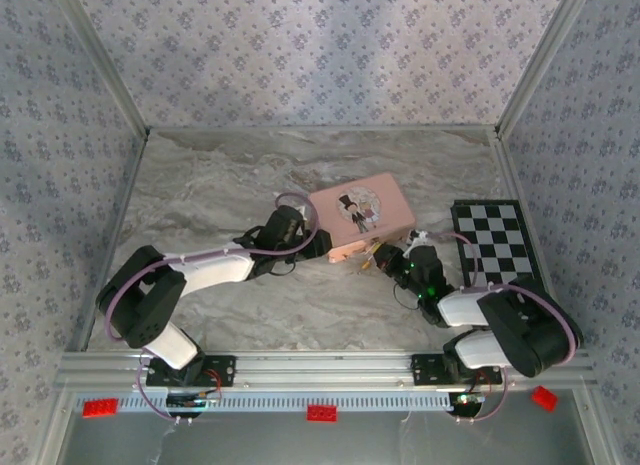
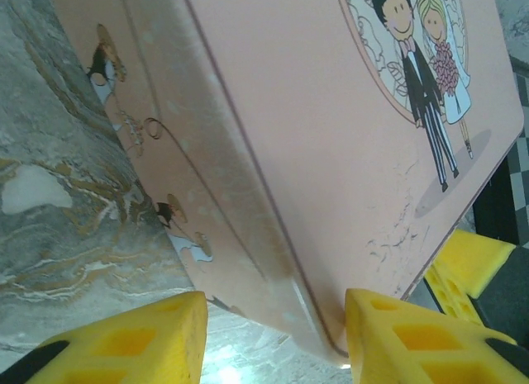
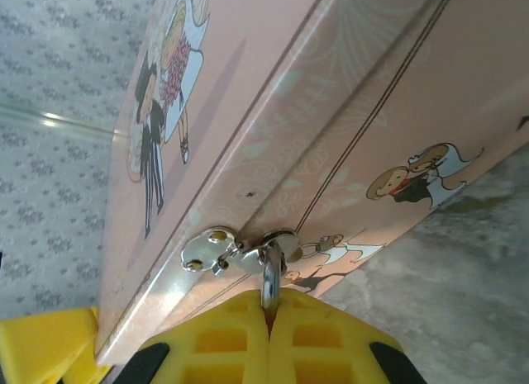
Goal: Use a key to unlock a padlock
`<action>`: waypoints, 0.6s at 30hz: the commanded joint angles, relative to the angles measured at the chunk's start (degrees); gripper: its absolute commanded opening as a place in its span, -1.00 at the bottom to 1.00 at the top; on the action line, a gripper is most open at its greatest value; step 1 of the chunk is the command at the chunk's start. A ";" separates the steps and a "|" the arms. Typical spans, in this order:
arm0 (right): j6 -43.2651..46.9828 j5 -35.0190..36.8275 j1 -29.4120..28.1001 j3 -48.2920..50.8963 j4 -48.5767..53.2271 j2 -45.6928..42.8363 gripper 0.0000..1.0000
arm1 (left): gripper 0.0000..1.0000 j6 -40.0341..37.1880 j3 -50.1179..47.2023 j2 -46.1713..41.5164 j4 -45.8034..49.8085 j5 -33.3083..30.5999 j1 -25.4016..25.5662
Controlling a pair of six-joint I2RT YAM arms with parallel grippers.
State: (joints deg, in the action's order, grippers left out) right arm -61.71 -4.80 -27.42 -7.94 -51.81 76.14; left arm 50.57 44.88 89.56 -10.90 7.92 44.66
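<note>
The pink tin with a cartoon couple lies mid-table. From the silver hasp on its front side hangs the padlock. Only its thin silver shackle shows, running down into my right gripper. That gripper is shut on the padlock, whose brass body is hidden behind the yellow fingers. From above, the right gripper sits at the tin's near right side. My left gripper is open around the tin's near corner; its right finger touches the corner, the left finger stands apart. The key is hidden.
A black-and-white checkered board lies right of the tin. Patterned walls close the table on three sides. Red bricks sit on the rail in front of the arm bases. Bare marble tabletop lies left of and behind the tin.
</note>
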 commanded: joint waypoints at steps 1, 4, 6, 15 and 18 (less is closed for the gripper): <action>-2.70 8.52 0.26 0.90 -2.55 -3.90 -1.00 | -0.06 2.49 -0.43 -0.19 -0.60 -3.57 0.75; -2.54 9.19 0.48 -0.18 0.99 -5.85 -1.00 | -0.06 3.24 -0.17 0.75 -1.71 -3.53 1.26; -2.69 8.61 0.78 -1.98 6.02 -6.11 -1.00 | -0.06 3.40 0.41 1.21 -1.76 -3.52 1.59; -3.36 5.27 4.12 -0.01 4.12 -2.22 -1.00 | 0.08 1.85 4.15 2.01 1.62 -5.27 1.85; -3.58 2.55 6.15 -0.37 3.12 -1.28 -1.00 | 0.13 1.19 5.92 2.59 2.53 -5.88 1.86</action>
State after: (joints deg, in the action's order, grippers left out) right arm -64.14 -1.21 -23.09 -7.79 -47.40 73.78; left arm 53.04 47.51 90.67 -9.65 3.51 46.19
